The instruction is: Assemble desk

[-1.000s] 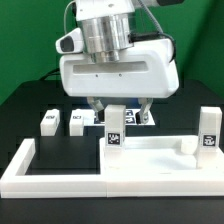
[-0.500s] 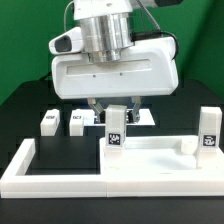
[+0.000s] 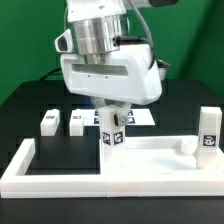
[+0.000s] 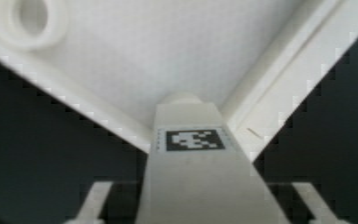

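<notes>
The white desk tabletop (image 3: 155, 158) lies flat at the exterior view's right. One white tagged leg (image 3: 114, 130) stands upright on its near-left corner, and another leg (image 3: 208, 131) stands at its right end. My gripper (image 3: 114, 114) comes down over the top of the corner leg and is shut on it. In the wrist view this leg (image 4: 197, 150) fills the space between my gripper's (image 4: 202, 198) fingers (image 4: 99, 202), with the tabletop (image 4: 140, 65) and a round hole (image 4: 30, 25) beyond. Two more legs (image 3: 48, 121) (image 3: 77, 120) lie on the black table behind.
A low white angular fence (image 3: 30, 172) borders the table's front and left. The marker board (image 3: 143, 117) lies flat behind the tabletop, partly hidden by the gripper. The arm's wide white hand (image 3: 108, 72) hangs over the middle and hides what is behind it.
The fingers have closed in on the corner leg from a wide stance. The hand has turned and shifted toward the exterior view's left, and the leg's tag now sits slightly turned.
</notes>
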`<state>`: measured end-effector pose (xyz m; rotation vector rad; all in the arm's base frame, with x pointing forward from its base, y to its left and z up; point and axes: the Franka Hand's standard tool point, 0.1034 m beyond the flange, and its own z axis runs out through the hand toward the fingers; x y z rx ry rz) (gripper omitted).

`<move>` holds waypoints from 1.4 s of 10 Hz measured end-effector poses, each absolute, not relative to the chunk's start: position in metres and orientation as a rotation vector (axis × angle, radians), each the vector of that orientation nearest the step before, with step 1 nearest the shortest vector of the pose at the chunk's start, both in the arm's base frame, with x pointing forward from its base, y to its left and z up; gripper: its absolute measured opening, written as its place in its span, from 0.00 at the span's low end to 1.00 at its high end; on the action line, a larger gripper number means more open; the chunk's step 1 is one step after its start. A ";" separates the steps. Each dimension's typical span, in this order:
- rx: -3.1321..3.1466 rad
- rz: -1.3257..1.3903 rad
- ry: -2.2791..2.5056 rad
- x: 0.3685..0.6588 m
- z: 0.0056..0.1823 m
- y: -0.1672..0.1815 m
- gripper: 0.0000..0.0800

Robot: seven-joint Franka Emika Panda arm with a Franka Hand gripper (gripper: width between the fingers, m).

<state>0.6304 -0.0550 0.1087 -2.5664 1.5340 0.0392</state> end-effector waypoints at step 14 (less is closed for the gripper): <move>-2.889 -0.159 0.776 0.640 0.108 -0.054 0.81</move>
